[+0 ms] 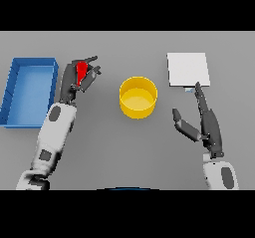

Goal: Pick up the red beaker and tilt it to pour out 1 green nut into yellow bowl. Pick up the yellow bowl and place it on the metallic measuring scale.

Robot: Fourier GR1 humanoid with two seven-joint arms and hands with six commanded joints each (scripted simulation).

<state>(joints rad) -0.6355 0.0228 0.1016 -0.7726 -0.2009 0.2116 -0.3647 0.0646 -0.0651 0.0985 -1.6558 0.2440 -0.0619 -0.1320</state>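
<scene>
Nearest to the camera is the right hand (pixel 206 125), low on the right side of the worktop (pixel 124 147). Its fingers are straight and the thumb stands apart, so it is released and holds nothing. Its fingertips reach toward the near edge of the scale (pixel 187 68), a flat pale square at the far right.

On the left side, the left hand (pixel 79 77) is closed around the beaker (pixel 81 70). The fingers curl over it, so only a small red part shows between them. It is to the left of the bowl (pixel 138 97), apart from it, and not yet over its opening. Whether it is lifted from the worktop cannot be told.

The beaker looks small, stiff and probably light. A grip round its side, as now, should leave the mouth free for pouring. Only one nut must fall, so a slow tilt seems wise. No nut can be seen.

The bowl stands in the middle and looks empty. It seems rigid with thin, upright walls, so the rim or the side wall is the likely place to take it.

At the far left lies a blue tray (pixel 29 90), just beside the left arm. Between beaker and bowl, and between bowl and scale, nothing stands.
</scene>
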